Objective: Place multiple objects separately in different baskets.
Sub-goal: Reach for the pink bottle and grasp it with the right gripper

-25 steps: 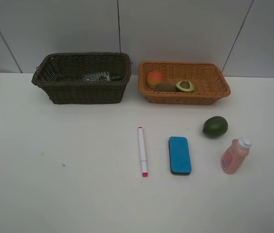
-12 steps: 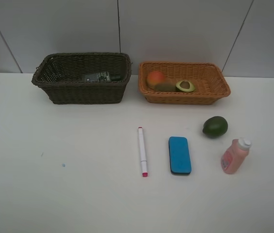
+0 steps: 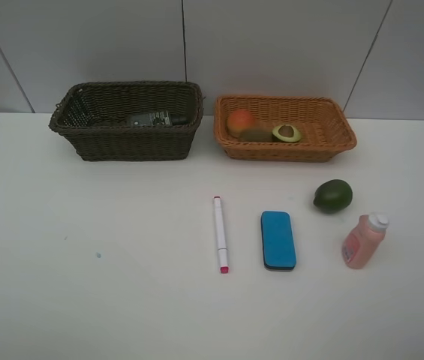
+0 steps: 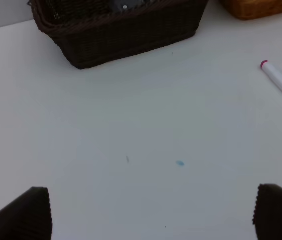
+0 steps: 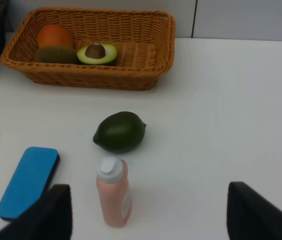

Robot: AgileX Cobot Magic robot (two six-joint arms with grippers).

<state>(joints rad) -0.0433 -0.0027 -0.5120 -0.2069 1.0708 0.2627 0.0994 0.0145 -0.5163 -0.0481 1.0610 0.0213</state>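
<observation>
The dark brown basket (image 3: 121, 142) holds the dark green pump bottle (image 3: 151, 118). The orange-tan basket (image 3: 332, 141) holds the peach (image 3: 240, 120), the kiwi (image 3: 257, 134) and the halved avocado (image 3: 287, 133). On the table lie the white-pink marker (image 3: 220, 233), the blue eraser (image 3: 278, 239), the whole avocado (image 3: 332, 195) and the upright pink bottle (image 3: 363, 241). My left gripper (image 4: 153, 212) is open and empty over bare table, short of the dark basket (image 4: 121, 40). My right gripper (image 5: 155, 215) is open and empty short of the pink bottle (image 5: 114, 192). Neither gripper shows in the exterior view.
The white table (image 3: 84, 262) ends at a tiled wall (image 3: 272, 45) right behind the baskets. A small blue speck (image 4: 179, 163) marks the table ahead of the left gripper. The marker tip (image 4: 280, 82) lies to that gripper's right.
</observation>
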